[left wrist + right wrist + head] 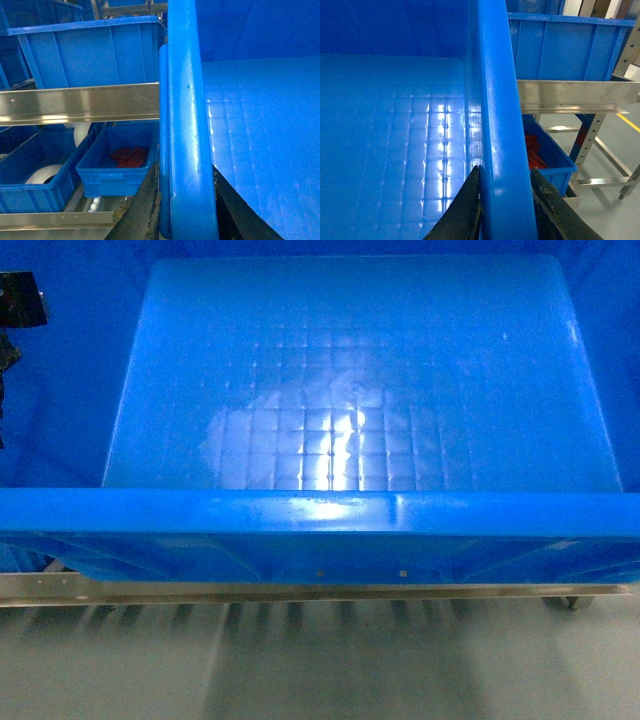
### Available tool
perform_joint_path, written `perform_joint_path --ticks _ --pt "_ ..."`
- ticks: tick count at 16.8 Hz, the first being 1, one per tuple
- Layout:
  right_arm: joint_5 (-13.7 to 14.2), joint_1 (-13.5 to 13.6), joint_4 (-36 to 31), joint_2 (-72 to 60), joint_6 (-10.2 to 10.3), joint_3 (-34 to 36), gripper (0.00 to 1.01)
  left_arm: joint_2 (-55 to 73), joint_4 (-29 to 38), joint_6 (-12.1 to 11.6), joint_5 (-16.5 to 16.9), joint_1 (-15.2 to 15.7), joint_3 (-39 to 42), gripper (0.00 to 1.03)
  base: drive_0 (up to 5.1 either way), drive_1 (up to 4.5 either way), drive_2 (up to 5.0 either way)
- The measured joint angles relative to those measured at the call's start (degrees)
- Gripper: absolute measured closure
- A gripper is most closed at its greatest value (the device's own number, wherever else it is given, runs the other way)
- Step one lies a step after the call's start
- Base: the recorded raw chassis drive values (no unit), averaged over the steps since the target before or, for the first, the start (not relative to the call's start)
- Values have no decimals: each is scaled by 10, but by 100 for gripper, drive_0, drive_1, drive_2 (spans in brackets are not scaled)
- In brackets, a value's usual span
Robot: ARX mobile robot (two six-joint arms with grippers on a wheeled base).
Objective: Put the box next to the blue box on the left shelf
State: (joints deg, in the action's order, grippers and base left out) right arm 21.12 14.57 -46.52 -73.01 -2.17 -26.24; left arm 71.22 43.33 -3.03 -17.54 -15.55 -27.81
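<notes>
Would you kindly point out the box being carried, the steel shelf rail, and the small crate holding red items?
box (pixel 350 430), head view, on its gridded inner floor.
steel shelf rail (pixel 80 102), left wrist view, on its front face.
small crate (pixel 112 177), left wrist view, on its front wall.

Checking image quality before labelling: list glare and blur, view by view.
Head view: white glare on the crate floor and near rim; ground below streaked with blur. Left wrist view: shelf rail shines, lower bins dim. Right wrist view: reflections on grid floor; background sharp.

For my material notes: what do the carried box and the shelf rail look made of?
The box looks like glossy moulded blue plastic: bright highlights on its gridded floor and a thick rounded rim. The shelf rail looks like brushed steel or aluminium, silvery with streaky reflections.
</notes>
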Motion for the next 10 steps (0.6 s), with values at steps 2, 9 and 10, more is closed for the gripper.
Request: perform_joint_path --ticks 2,9,10 --pt "0 0 0 0 0 0 80 0 0 0 0 0 0 86 0 0 0" --pt "1 0 -4 0 0 0 80 0 5 0 0 0 0 86 0 0 0" --pt "0 0 -3 0 0 0 80 0 4 0 0 0 0 86 0 0 0"
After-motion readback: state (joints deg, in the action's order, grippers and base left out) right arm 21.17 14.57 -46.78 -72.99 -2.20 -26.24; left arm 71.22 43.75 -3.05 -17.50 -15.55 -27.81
